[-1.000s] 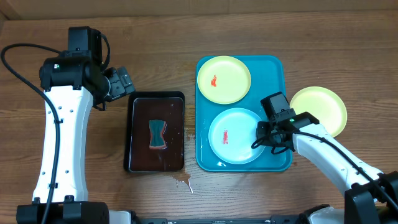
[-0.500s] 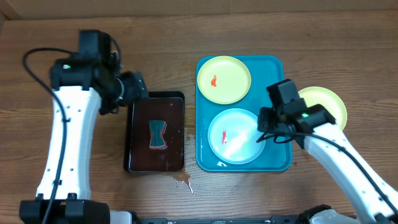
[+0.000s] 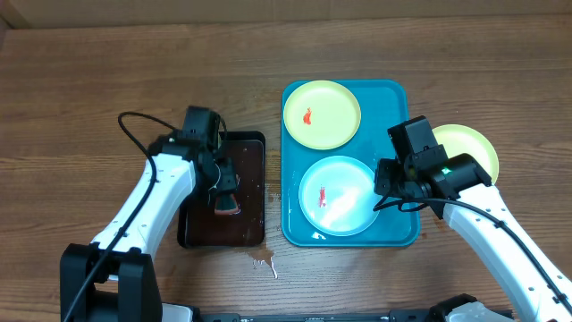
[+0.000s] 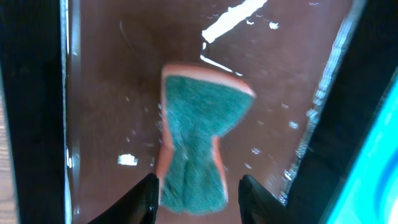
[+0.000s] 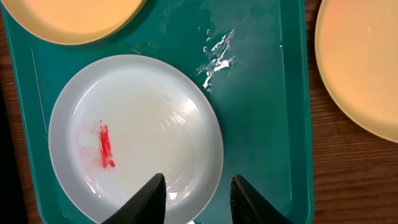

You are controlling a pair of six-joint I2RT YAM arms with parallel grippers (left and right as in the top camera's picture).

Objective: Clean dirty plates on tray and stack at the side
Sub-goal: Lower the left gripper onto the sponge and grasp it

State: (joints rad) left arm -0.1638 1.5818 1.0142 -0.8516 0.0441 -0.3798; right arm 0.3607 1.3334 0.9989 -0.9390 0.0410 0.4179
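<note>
Left gripper point(image 4: 198, 182): straddles sponge point(image 4: 200, 118), likely for wiping; cannot tell if clamped
Right gripper point(image 5: 198, 182): part-open, empty, poised over smeared plate point(image 5: 134, 106), lower frame

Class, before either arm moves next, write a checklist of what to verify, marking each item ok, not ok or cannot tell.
1. Left gripper straddles the sponge: ok.
2. Sponge clamped: not ok, jaws open.
3. Right gripper open above the blue-white plate rim: ok.
4. Blue-white plate clean: not ok, red smear.
5. Yellow-green plate beside the turquoise tray ready for stacking: ok.
</note>
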